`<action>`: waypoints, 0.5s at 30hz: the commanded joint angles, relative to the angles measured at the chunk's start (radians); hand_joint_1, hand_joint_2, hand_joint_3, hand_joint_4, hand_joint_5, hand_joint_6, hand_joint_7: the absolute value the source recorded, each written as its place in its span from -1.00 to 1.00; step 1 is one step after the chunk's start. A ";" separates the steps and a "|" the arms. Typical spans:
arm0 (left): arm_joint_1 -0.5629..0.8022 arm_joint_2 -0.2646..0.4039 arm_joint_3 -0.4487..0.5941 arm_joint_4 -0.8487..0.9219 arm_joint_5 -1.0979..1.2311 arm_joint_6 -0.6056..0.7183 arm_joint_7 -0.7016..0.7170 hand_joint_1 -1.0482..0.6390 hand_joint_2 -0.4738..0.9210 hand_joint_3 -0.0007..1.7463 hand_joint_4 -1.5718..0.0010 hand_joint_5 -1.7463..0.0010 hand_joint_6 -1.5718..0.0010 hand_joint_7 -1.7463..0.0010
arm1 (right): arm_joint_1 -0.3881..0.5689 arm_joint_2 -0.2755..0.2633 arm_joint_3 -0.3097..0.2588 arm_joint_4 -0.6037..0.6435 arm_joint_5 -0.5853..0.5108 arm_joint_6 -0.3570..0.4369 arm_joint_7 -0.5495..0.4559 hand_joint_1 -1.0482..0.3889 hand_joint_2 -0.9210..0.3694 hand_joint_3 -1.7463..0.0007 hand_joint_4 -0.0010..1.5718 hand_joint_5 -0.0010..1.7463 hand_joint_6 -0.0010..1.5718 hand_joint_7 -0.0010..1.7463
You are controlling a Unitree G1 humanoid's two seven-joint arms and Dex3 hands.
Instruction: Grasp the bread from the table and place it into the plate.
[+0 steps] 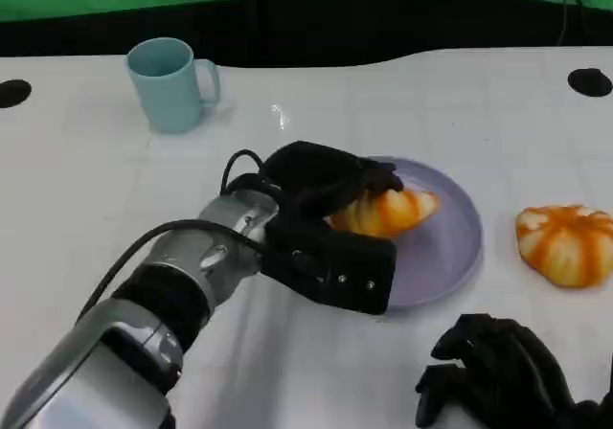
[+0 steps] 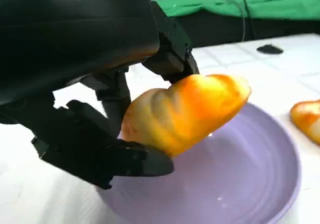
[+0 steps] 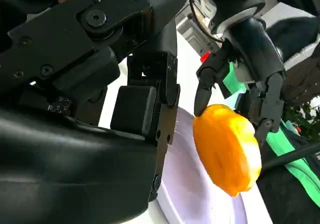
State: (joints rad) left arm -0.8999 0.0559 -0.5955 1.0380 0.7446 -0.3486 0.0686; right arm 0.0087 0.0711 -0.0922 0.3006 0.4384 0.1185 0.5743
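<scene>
My left hand (image 1: 321, 194) grips the golden-orange bread roll (image 1: 388, 211) between its black fingers (image 2: 120, 161), holding it just above the round lavender plate (image 1: 455, 257). I judge pickup and carry done; lowering and letting go remain. My right hand (image 1: 498, 372) hovers above the table, fingers curled around nothing.

Bread (image 1: 388, 211): near end covered by left hand (image 1: 321, 182) in head view. Plate (image 1: 450, 247): left rim hidden behind that hand and its wrist; cut by lower frame edge in left wrist view. Right hand (image 1: 503, 376): cropped at bottom edge. Second bread (image 1: 567, 242): cropped at right edge
</scene>
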 commanded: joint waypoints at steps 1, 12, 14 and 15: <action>-0.034 0.033 -0.008 -0.045 -0.012 0.011 -0.138 -0.70 1.00 -0.46 0.63 0.43 0.59 0.98 | 0.008 -0.009 -0.009 -0.005 0.015 0.001 0.009 -0.98 -0.70 1.00 0.99 -0.13 1.00 -0.58; 0.002 0.091 0.002 -0.180 -0.024 0.029 -0.281 -0.93 1.00 -0.40 0.77 0.58 0.64 0.98 | 0.011 -0.010 -0.009 -0.011 0.014 0.007 0.000 -0.98 -0.70 1.00 1.00 -0.14 1.00 -0.56; 0.011 0.100 0.004 -0.205 -0.028 0.032 -0.296 -0.95 1.00 -0.40 0.77 0.58 0.66 0.99 | 0.010 -0.010 -0.010 -0.009 0.013 0.007 -0.001 -0.97 -0.70 1.00 1.00 -0.14 1.00 -0.56; 0.014 0.102 0.005 -0.211 -0.029 0.034 -0.300 -0.95 1.00 -0.40 0.77 0.58 0.66 0.99 | 0.010 -0.010 -0.010 -0.009 0.013 0.007 -0.001 -0.97 -0.70 1.00 1.00 -0.14 1.00 -0.56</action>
State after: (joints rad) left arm -0.9003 0.1341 -0.5980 0.8530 0.7302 -0.3199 -0.2076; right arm 0.0102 0.0694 -0.0917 0.3006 0.4414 0.1237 0.5757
